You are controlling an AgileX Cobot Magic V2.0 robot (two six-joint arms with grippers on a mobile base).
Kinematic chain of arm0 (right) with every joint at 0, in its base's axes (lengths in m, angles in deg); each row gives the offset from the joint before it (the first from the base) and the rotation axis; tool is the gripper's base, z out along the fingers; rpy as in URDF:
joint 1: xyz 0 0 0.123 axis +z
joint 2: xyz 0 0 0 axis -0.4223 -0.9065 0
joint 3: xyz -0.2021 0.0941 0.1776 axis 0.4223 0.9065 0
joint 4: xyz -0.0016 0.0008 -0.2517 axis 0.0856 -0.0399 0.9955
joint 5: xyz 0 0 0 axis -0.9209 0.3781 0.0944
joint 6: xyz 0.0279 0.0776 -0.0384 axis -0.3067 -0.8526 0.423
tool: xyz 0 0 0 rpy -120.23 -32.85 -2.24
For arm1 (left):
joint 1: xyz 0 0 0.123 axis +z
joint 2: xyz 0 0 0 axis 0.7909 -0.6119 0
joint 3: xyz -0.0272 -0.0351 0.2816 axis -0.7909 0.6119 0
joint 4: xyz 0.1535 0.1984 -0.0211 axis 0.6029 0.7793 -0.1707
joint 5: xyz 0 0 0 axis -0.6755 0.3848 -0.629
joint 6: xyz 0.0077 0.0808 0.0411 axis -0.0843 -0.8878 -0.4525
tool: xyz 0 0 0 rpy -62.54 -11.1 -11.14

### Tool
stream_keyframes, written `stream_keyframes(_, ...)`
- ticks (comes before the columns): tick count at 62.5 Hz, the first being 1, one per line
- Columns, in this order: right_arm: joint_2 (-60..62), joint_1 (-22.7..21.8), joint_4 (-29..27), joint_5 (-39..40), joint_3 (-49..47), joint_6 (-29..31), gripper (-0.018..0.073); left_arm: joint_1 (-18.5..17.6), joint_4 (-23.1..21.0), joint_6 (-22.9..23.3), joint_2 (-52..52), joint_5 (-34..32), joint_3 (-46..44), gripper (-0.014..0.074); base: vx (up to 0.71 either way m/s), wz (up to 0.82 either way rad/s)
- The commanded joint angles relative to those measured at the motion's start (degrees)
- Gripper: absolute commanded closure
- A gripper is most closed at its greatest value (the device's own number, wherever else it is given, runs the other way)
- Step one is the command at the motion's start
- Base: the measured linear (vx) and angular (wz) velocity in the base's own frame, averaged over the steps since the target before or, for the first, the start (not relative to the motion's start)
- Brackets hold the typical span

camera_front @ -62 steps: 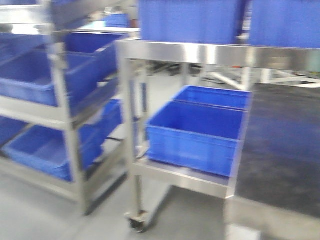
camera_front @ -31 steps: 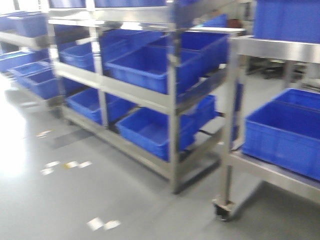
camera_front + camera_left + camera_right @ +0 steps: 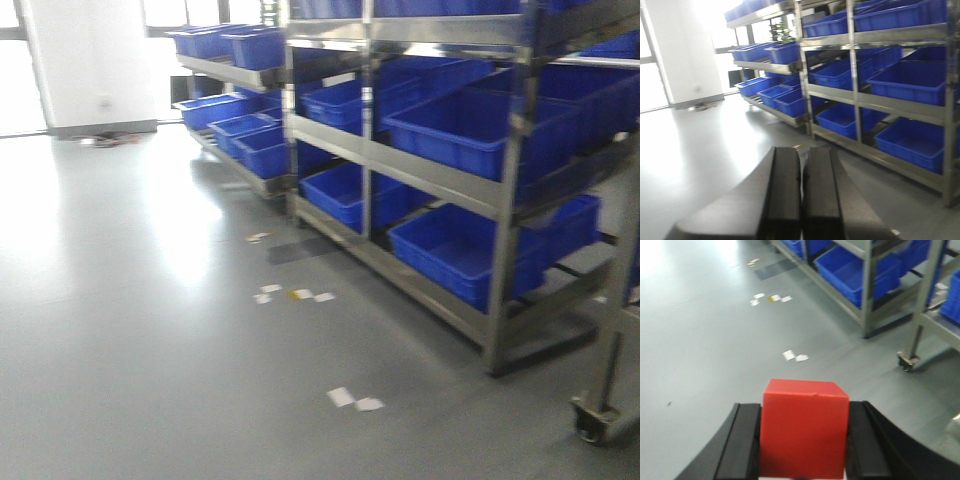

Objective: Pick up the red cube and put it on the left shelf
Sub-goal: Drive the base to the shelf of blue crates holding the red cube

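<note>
The red cube [image 3: 804,427] fills the gap between the black fingers of my right gripper [image 3: 804,409], which is shut on it above the grey floor. In the left wrist view my left gripper [image 3: 802,151] is shut, its two pads pressed together with nothing between them. A steel shelf rack [image 3: 440,180] loaded with blue bins [image 3: 470,135] stands on the right of the front view. A second, lower rack [image 3: 235,72] stands further back to its left. The racks also show in the left wrist view [image 3: 875,100]. Neither gripper appears in the front view.
Grey floor [image 3: 150,330] spreads over the left and centre, with paper scraps [image 3: 355,401] and tape marks on it. A trolley leg with a caster [image 3: 595,425] stands at the right edge, and its caster [image 3: 907,362] shows in the right wrist view. A white wall [image 3: 90,60] closes the far left.
The front view has swung left. The racks and the trolley slid across to the right, and open floor and a white wall came into view on the left.
</note>
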Motion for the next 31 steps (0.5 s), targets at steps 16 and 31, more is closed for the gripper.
stream_keyframes(16,0.12,-0.09,0.76,5.18,-1.70,0.22,0.0492,-0.34,-0.37,0.00,-0.46,-4.83,1.26,0.0491,-0.33,0.60)
stream_keyframes(31,0.12,-0.09,0.76,5.18,-1.70,0.22,0.0492,-0.34,-0.37,0.00,-0.46,-4.83,1.26,0.0491,-0.35,0.55)
